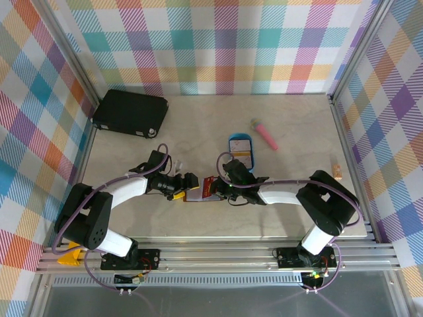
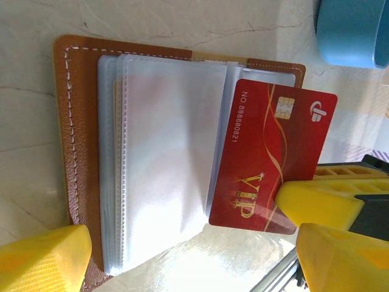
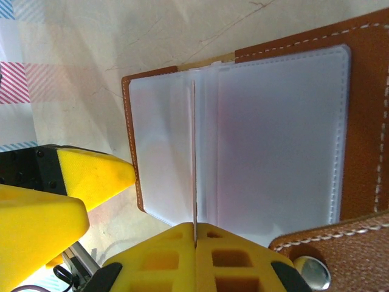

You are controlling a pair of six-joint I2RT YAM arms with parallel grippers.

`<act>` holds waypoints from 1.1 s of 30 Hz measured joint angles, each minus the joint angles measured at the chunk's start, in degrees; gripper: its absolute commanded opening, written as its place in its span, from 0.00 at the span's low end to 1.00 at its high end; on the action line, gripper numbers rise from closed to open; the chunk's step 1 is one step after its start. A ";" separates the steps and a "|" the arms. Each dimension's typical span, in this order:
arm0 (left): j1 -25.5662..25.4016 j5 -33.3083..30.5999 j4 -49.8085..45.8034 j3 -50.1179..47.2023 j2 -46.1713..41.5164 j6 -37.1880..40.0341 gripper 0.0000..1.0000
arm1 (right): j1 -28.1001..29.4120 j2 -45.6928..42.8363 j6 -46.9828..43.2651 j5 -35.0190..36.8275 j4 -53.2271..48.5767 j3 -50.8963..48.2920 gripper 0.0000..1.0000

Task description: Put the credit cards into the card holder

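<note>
Top external: high, looking down on table [image 1: 198,132]. Wrist views: close, opposite sides, sharing card holder [image 2: 164,152].

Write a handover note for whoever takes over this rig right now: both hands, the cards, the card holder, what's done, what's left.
The left hand is open, at the edge of the brown leather card holder, which lies open on the table, clear sleeves up.
The right hand is shut on the red VIP plastic card, held on edge over the sleeves, not seated in a pocket.
A beige card lies in the blue oval tray.
Done: holder open, red card picked up.
Left: slide the red card in, then fetch what is in the tray.
</note>
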 measured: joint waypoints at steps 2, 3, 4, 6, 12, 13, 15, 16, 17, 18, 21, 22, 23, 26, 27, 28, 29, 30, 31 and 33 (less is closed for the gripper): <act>0.00 0.04 0.02 0.00 0.00 0.00 0.88 | -0.07 0.31 -0.59 -0.46 0.07 -0.13 0.00; 0.00 0.04 0.02 0.00 0.02 0.02 0.88 | -0.13 0.55 -0.83 -0.74 0.22 -0.26 0.00; 0.00 0.04 0.02 0.00 0.02 0.02 0.88 | -0.33 0.72 -0.98 -1.05 0.31 -0.42 0.00; 0.00 0.02 0.04 0.00 0.13 0.04 0.88 | -0.44 1.01 -1.22 -1.62 0.90 -0.74 0.00; 0.00 0.04 0.22 0.00 0.85 0.22 0.88 | -0.81 1.36 -2.67 -3.54 2.05 -0.96 0.00; 0.00 0.04 0.24 0.00 0.87 0.24 0.87 | -0.85 1.40 -2.73 -3.76 2.23 -0.96 0.00; 0.00 0.04 0.24 0.00 0.92 0.44 0.87 | -1.14 1.40 -2.95 -4.22 2.49 -0.96 0.00; 0.00 0.04 0.24 0.00 0.94 0.59 0.88 | -1.14 1.40 -3.13 -4.42 2.60 -0.96 0.00; 0.00 0.04 0.24 0.00 0.98 0.63 0.87 | -1.14 1.40 -3.26 -4.57 2.60 -0.96 0.00; 0.00 0.04 0.24 0.00 1.03 0.74 0.87 | -1.14 1.42 -3.45 -4.79 2.60 -0.96 0.00; 0.00 0.04 0.24 0.00 1.20 1.03 0.88 | -1.20 1.42 -3.63 -5.27 2.62 -0.96 0.00; 0.00 0.07 0.26 0.00 1.20 1.03 0.88 | -1.20 1.42 -3.63 -5.42 2.60 -0.96 0.00; 0.00 0.07 0.26 0.00 1.20 1.05 0.87 | -1.20 1.42 -3.65 -5.55 2.62 -0.94 0.00; 0.00 0.07 0.26 0.00 1.20 1.05 0.88 | -1.27 1.42 -3.78 -5.92 2.62 -0.96 0.00; 0.00 0.07 0.26 0.00 1.22 1.05 0.88 | -1.42 1.42 -3.78 -6.05 2.62 -0.96 0.00; 0.00 0.07 0.28 0.00 1.22 1.05 0.88 | -1.46 1.42 -3.80 -6.12 2.62 -0.94 0.00; 0.00 0.07 0.28 0.00 1.25 1.05 0.88 | -1.46 1.42 -3.85 -6.23 2.60 -0.94 0.00; 0.00 0.07 0.31 0.00 1.29 1.05 0.88 | -1.51 1.42 -3.96 -6.25 2.62 -0.94 0.00; 0.00 0.09 0.33 0.00 1.31 1.05 0.88 | -1.51 1.42 -3.96 -6.27 2.60 -0.94 0.00; 0.00 0.11 0.35 0.00 1.31 1.05 0.87 | -1.68 1.42 -3.96 -6.29 2.62 -0.94 0.00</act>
